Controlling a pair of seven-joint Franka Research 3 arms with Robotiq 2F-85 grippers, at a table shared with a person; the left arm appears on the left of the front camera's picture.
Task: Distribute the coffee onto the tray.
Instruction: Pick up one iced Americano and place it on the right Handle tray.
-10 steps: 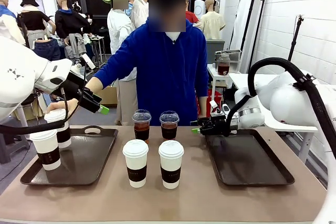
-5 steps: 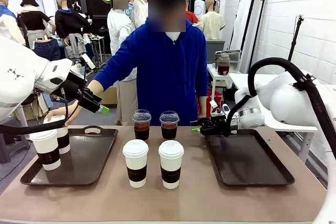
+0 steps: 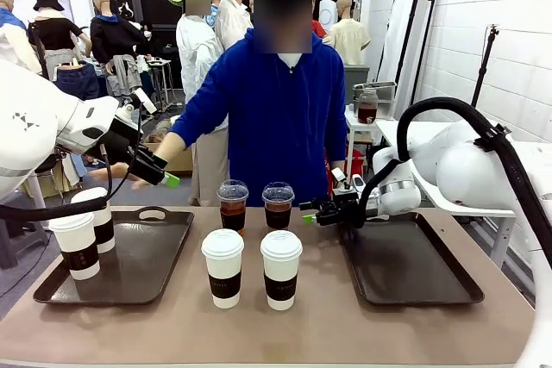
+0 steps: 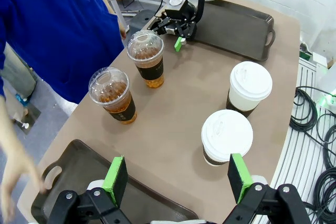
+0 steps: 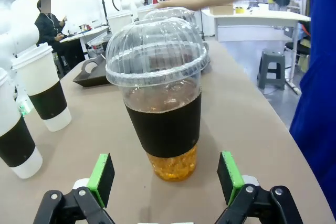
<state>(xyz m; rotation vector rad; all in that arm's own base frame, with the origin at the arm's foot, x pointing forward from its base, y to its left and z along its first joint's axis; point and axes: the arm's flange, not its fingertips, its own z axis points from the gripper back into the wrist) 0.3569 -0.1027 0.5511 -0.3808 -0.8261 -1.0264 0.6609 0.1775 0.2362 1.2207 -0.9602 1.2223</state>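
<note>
**Q:** Front view, what stood on the table?

**A:** Two trays: left tray (image 3: 147, 266) at nine o'clock, right tray (image 3: 405, 266) at three. Four white paper cups (image 3: 281, 269): two on the left tray, two at six. Two clear domed cups (image 3: 278, 206) at twelve.

**Q:** Grippers?

**A:** Both spread wide, empty. The right gripper (image 3: 309, 216) faced a clear cup, and the left gripper (image 4: 177, 179) hung beside the person's arm (image 3: 185, 131).

The setting was a robotics laboratory. A white left arm (image 3: 34, 122) and right arm (image 3: 483, 170) flanked a brown table (image 3: 172, 325). A white block wall (image 3: 509, 6) occupied the front view's upper right. Black cables (image 4: 315, 145) lay on the floor at the left wrist view's right edge. A white workbench (image 5: 262, 24) stood at the right wrist view's upper right.
</note>
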